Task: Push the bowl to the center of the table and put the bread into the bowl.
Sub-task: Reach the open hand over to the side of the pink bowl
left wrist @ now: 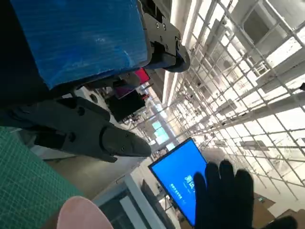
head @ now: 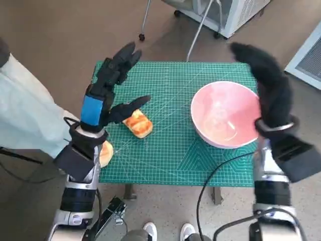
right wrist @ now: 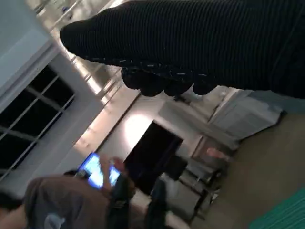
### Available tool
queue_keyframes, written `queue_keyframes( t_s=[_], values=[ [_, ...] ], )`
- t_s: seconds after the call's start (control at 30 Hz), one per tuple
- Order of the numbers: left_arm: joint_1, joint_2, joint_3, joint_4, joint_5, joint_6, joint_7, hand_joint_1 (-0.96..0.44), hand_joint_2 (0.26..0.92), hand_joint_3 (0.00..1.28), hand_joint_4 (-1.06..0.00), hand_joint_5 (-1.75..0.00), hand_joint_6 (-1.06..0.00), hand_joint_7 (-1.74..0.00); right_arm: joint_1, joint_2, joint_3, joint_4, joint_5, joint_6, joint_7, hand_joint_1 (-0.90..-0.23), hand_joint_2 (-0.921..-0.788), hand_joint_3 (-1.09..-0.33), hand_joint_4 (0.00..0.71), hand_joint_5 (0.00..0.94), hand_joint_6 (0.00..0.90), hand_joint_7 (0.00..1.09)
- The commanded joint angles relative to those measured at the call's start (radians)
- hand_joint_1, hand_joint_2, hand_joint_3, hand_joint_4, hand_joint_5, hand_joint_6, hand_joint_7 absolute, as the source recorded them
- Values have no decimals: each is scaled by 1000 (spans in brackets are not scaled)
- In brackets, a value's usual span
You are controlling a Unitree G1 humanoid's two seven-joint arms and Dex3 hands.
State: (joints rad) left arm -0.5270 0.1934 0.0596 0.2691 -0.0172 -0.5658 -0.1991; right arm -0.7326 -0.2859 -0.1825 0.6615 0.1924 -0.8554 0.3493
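Head view showed the pink bowl (head: 225, 114) at the table's right side, just inside the raised, empty, spread right hand (head: 266, 83), while the bread (head: 138, 123) lay beneath the empty, spread left hand (head: 113, 85).

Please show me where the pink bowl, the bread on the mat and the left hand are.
pink bowl (head: 224, 116): head view, on its inner bottom.
bread (head: 138, 123): head view, on its glazed top.
left hand (head: 100, 88): head view, on its back, above the blue tape.

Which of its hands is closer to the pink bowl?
Right. The right hand is raised beside the bowl, along its outer rim; the left hand hovers across the table above the bread.
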Motion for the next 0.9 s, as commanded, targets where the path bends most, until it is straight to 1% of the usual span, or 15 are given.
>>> queue_keyframes(
  t_s=[0.03,0.13,0.2,0.27,0.33,0.4,0.47,0.53,0.63,0.7,0.8,0.9],
  values=[
    [-13,3,5,10,-7,-14,4,-273,921,89,-440,-4,-258,-321,-24,-51,-52,140,-33,-25,-66,-531,-921,-837,164,0,-1,491],
    [-12,0,4,9,-1,-14,9,-276,921,90,-440,-4,-260,-323,-34,-76,-72,218,-68,-36,-130,-530,-921,-847,156,0,-1,487],
    [-10,-1,3,5,3,-14,13,-278,921,91,-440,-5,-261,-324,-40,-90,-83,276,-84,-34,-172,-535,-921,-849,135,0,-1,470],
    [-8,-3,2,1,6,-14,15,-277,921,91,-441,-5,-261,-325,-49,-102,-94,331,-89,-27,-200,-538,-921,-848,113,0,-1,445],
    [-8,-3,1,2,8,-16,18,-276,921,91,-441,-5,-261,-326,-57,-111,-105,381,-85,-16,-217,-539,-921,-848,97,0,-1,428],
    [-6,-2,2,5,5,-18,17,-277,921,91,-441,-4,-261,-327,-57,-120,-112,429,-89,-1,-245,-531,-921,-849,84,0,-1,416],
    [-6,0,3,9,2,-20,16,-278,921,91,-441,-4,-260,-328,-55,-125,-112,467,-101,12,-276,-515,-921,-858,80,0,-1,414],
    [-5,2,5,13,1,-23,16,-278,921,92,-441,-4,-260,-329,-55,-127,-110,500,-108,32,-302,-494,-921,-871,77,0,-1,412],
    [-2,4,7,14,-1,-27,15,-278,921,93,-441,-4,-260,-330,-50,-122,-110,544,-111,77,-336,-477,-921,-883,86,5,-1,414],
    [0,4,7,13,-2,-28,15,-279,921,94,-440,-4,-259,-330,-47,-115,-110,564,-113,101,-349,-445,-921,-899,88,6,-1,412],
    [3,6,11,19,-6,-32,13,-279,921,94,-440,-4,-259,-330,-40,-98,-110,600,-111,162,-369,-437,-921,-898,88,5,-1,429],
    [8,7,12,18,-7,-34,12,-276,921,94,-441,-4,-260,-329,-39,-84,-114,618,-105,204,-376,-447,-921,-885,91,6,-1,448]
  ],
)
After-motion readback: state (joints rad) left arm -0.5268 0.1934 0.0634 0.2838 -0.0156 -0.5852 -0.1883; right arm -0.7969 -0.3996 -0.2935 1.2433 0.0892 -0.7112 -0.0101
